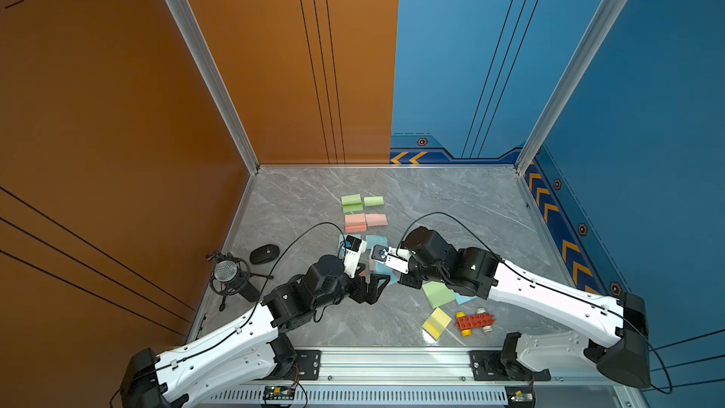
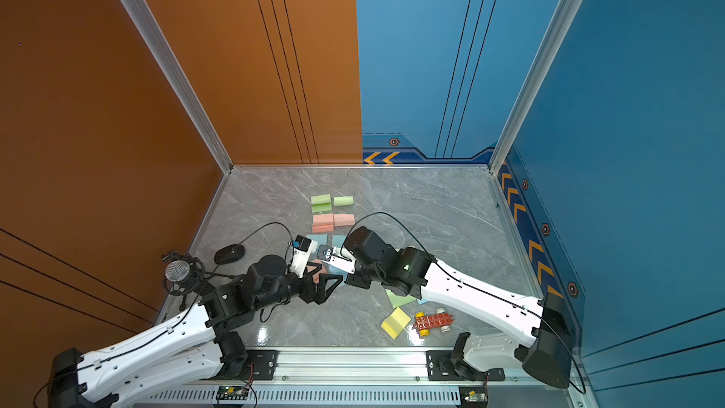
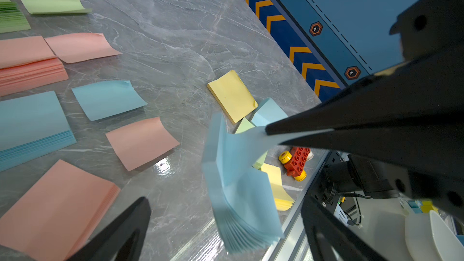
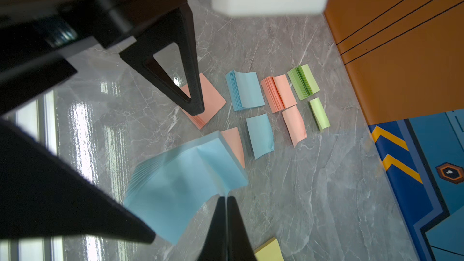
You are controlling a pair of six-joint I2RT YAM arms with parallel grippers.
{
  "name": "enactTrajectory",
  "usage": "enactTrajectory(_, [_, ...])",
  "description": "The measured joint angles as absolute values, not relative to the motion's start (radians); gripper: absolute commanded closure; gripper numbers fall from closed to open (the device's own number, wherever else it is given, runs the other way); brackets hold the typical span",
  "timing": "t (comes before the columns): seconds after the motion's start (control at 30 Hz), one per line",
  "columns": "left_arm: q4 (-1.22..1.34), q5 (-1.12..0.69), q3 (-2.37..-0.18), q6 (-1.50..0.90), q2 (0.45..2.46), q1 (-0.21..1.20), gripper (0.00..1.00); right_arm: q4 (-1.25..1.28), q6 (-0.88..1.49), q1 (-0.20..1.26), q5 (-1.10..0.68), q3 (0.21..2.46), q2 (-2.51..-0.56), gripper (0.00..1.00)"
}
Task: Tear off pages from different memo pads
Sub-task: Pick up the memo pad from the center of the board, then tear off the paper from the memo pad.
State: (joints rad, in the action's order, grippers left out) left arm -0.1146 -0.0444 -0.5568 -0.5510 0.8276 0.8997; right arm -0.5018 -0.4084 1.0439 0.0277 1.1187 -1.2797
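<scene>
The right pincer (image 4: 225,200) is clamped on a corner of a blue page (image 3: 241,141). From it a blurred blue memo pad (image 4: 180,187) is hung above the tabletop (image 4: 301,197), between the wide-spread jaws of the left pincer (image 1: 372,288). A red toy brick car (image 3: 296,161) is caught by the left wrist view, not the right.

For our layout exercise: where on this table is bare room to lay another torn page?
Bare marble: between the green page and the chevron wall, and between the green pad and the orange wall. Crowded: around the blue pads and the toy car.
</scene>
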Motion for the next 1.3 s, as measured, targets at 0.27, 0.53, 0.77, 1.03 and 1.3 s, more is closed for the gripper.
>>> enactTrajectory(0.27, [-0.086, -0.037, -0.540, -0.585, 0.868, 0.905, 0.44, -0.441, -0.300, 1.019, -0.054, 1.046, -1.204, 1.00])
enactTrajectory(0.53, [-0.069, -0.025, -0.536, -0.587, 0.868, 0.913, 0.76, -0.401, -0.238, 1.013, -0.078, 0.984, -1.163, 1.00])
enactTrajectory(0.77, [-0.044, -0.022, -0.511, -0.600, 0.859, 0.932, 1.00, -0.389, -0.200, 0.981, -0.073, 0.973, -1.149, 1.00])
enactTrajectory(1.03, [-0.104, 0.009, -0.430, -0.710, 0.783, 0.922, 1.00, -0.490, -0.246, 0.940, -0.006, 1.078, -1.175, 1.00])
enactTrajectory(1.3, [-0.321, 0.002, -0.384, -0.910, 0.706, 0.847, 1.00, -0.816, -0.438, 0.944, -0.010, 1.411, -1.434, 1.00])
